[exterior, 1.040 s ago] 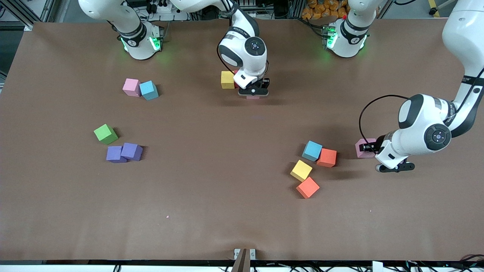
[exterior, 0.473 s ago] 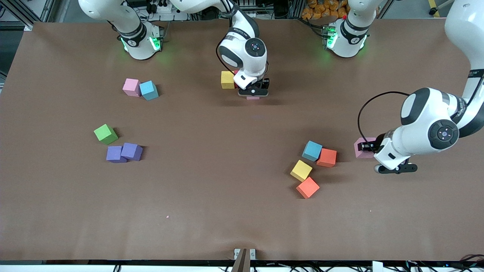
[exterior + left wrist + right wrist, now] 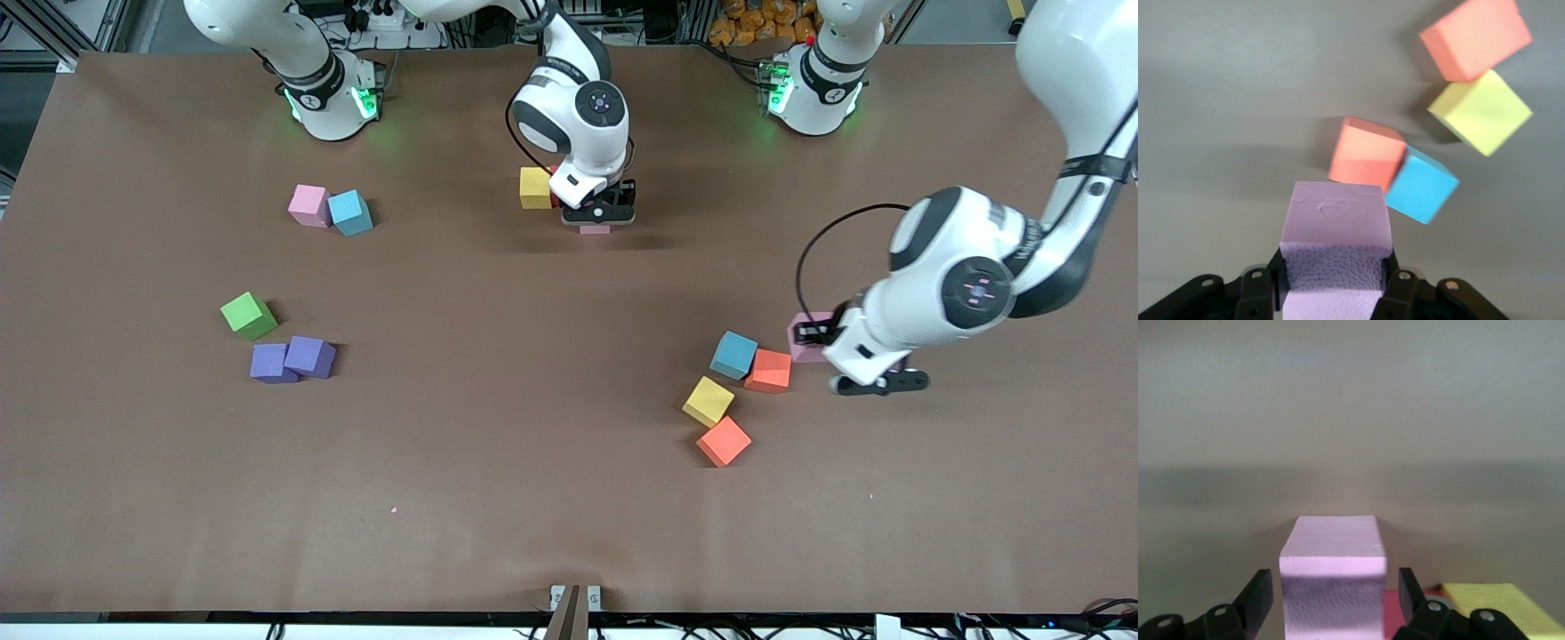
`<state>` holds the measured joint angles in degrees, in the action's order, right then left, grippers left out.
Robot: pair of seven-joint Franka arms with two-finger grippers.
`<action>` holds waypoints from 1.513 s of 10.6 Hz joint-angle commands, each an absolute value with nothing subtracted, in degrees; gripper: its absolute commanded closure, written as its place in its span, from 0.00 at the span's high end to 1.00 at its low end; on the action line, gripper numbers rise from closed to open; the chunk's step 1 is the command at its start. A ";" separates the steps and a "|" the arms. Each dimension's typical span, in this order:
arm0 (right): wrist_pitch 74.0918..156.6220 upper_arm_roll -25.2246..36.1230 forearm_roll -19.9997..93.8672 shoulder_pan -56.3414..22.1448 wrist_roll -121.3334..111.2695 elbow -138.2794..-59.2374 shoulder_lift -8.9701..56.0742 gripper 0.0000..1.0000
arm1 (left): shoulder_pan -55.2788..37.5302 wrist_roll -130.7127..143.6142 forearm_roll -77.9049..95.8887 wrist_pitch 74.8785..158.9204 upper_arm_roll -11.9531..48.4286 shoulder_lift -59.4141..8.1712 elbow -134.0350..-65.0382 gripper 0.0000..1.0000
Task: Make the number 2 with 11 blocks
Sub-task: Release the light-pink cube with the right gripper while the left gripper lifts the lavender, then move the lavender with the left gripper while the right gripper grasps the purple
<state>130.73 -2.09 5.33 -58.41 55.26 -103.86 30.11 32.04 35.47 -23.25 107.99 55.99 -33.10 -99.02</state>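
Note:
My left gripper (image 3: 811, 334) is shut on a pink block (image 3: 1335, 215), held over the table beside an orange block (image 3: 769, 371) and a light blue block (image 3: 734, 354). Another yellow block (image 3: 709, 400) and orange block (image 3: 724, 441) lie nearer the camera. My right gripper (image 3: 597, 215) stands open at mid-table around a second pink block (image 3: 1331, 573), both fingers clear of its sides. That block rests on the table beside a red block (image 3: 1391, 605) and a yellow block (image 3: 535, 188). The arm hides most of the red one in the front view.
Toward the right arm's end lie a pink block (image 3: 309, 204) touching a light blue block (image 3: 350, 212), a green block (image 3: 248, 316), and two purple blocks (image 3: 271, 363) (image 3: 310, 356) side by side. Brown table (image 3: 533, 498) spreads wide toward the camera.
The left arm carried its pink block sideways toward the orange and light blue blocks. The right gripper's fingers spread apart, letting go of the pink block at mid-table.

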 commanded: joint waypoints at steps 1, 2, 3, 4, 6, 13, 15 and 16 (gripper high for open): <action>124.83 -2.46 4.75 -53.81 46.90 -105.20 24.88 0.84 | 29.28 37.87 -22.94 106.96 55.90 -33.40 -97.74 0.43; 122.72 -2.46 4.75 -51.09 41.97 -105.21 24.00 0.84 | 27.53 40.49 -22.94 106.96 55.81 -33.40 -97.65 0.42; 121.04 -2.46 4.66 -47.76 38.10 -105.90 22.60 0.84 | 25.33 44.17 -23.03 106.96 55.81 -33.49 -97.39 0.42; 119.63 -2.55 4.66 -44.24 32.31 -106.78 20.76 0.84 | 22.79 46.64 -22.94 106.96 55.81 -33.57 -97.30 0.42; 119.00 -2.46 4.66 -36.25 16.44 -110.63 17.68 0.84 | 18.56 51.83 -22.77 107.14 55.64 -35.76 -95.37 0.41; 119.26 -2.11 -2.28 -17.08 -19.97 -115.93 14.59 0.83 | 12.14 52.82 -22.15 111.08 55.46 -37.53 -95.80 0.40; 120.76 -2.11 -6.83 -11.80 -27.48 -115.84 15.37 0.83 | 10.55 52.82 -22.24 114.16 55.46 -37.97 -97.81 0.40; 123.37 -2.20 -11.29 -9.08 -32.56 -115.58 16.77 0.85 | 10.46 52.56 -22.32 115.47 55.37 -38.40 -99.39 0.40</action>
